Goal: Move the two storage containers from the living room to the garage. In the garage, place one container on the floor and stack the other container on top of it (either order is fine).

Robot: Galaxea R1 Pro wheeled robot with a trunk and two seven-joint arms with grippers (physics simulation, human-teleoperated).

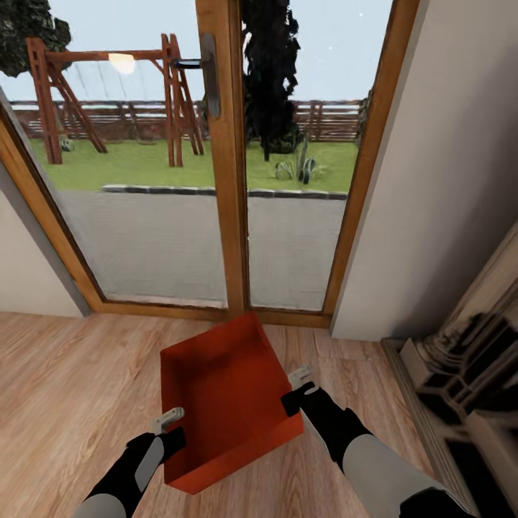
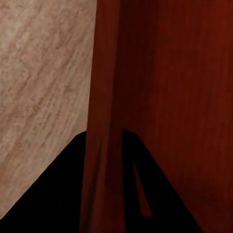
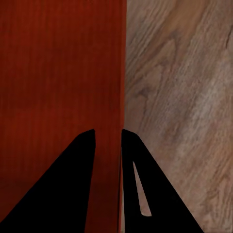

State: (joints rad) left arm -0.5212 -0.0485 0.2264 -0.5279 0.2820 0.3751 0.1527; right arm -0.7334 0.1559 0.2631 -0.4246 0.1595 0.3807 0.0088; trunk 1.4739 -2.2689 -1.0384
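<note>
In the head view, one orange-red storage container (image 1: 226, 399) is held up between both arms over the light wood-plank floor (image 1: 65, 374) of the living room, just in front of the wood-framed glass doors (image 1: 229, 180). The left claw (image 1: 173, 426) is set on the container's left wall near its front corner, and the right claw (image 1: 296, 392) on the right wall. The container is carried open side up and slightly tilted, its ribbed bottom visible. Beyond the glass a lawn, a wooden swing set (image 1: 108, 101) and a fence are seen; a dark piece of furniture (image 1: 467, 360) stands against the beige wall (image 1: 446, 180) at the right.

In the left wrist view, the left claw (image 2: 104, 138) is seen closed over the container's thin red wall (image 2: 104, 97) — one finger (image 2: 58, 189) outside, one inside — with wood planks beside it and the red bottom on the other side.

In the right wrist view, the right claw (image 3: 108, 138) is likewise clamped on the opposite wall (image 3: 120, 73), the ribbed red bottom (image 3: 58, 73) lying to one side and the wood floor (image 3: 184, 97) to the other.

As a judgement of progress: only the pick-up of the first container appears done — the surroundings are those of the living room, not the garage. The carry to the garage, the setting down on concrete, the fetching of the second container and the stacking are all left.
</note>
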